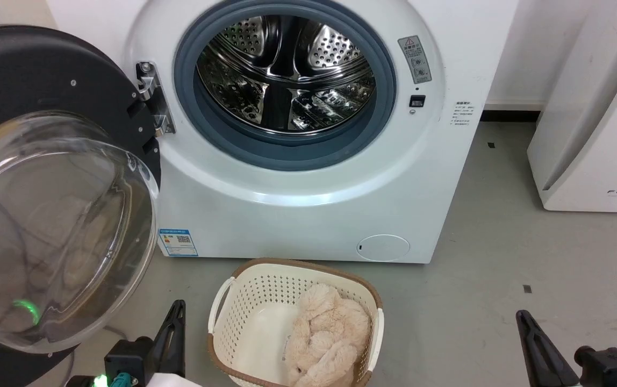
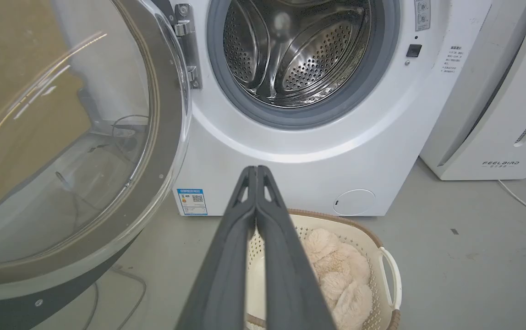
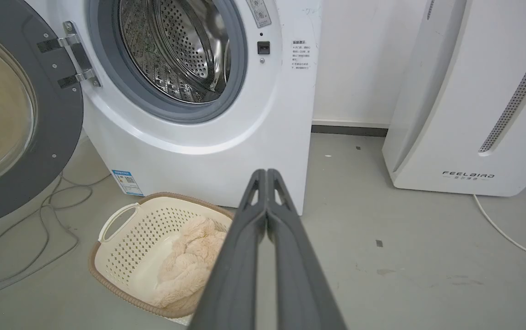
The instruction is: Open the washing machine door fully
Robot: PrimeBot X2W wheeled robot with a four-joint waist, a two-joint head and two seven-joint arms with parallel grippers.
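Your laundry basket (image 1: 265,290), cream with a brown rim, stands on the grey floor (image 1: 502,258) between your two sets of jaws and just ahead of them, close to the front of the washing machine (image 1: 314,215). A fluffy beige plush item (image 1: 324,333) is heaped in it, on the side nearer your right jaws. The other container is the drum (image 1: 287,75), well ahead of both jaws and higher, ringed by the grey gasket (image 1: 287,153). You see its perforated steel walls and paddles. The washing machine door (image 1: 56,204) stands swung wide on its hinge (image 1: 152,97), out to the left of your left jaws and apart from them. Its glass bowl bulges toward you and its black rim faces away from the drum opening. Your left gripper (image 2: 256,170) is held low. Its two dark fingers are pressed together tip to tip with nothing between them, and they reach toward the machine's lower front, just right of the blue label (image 2: 192,201). Your right gripper (image 3: 266,173) is also low. Its fingers are pressed together and hold nothing, and they aim at the machine's lower right corner. The basket lies to their left and the white FEELBIRD appliance (image 3: 464,114) stands to their right. Neither gripper touches anything.
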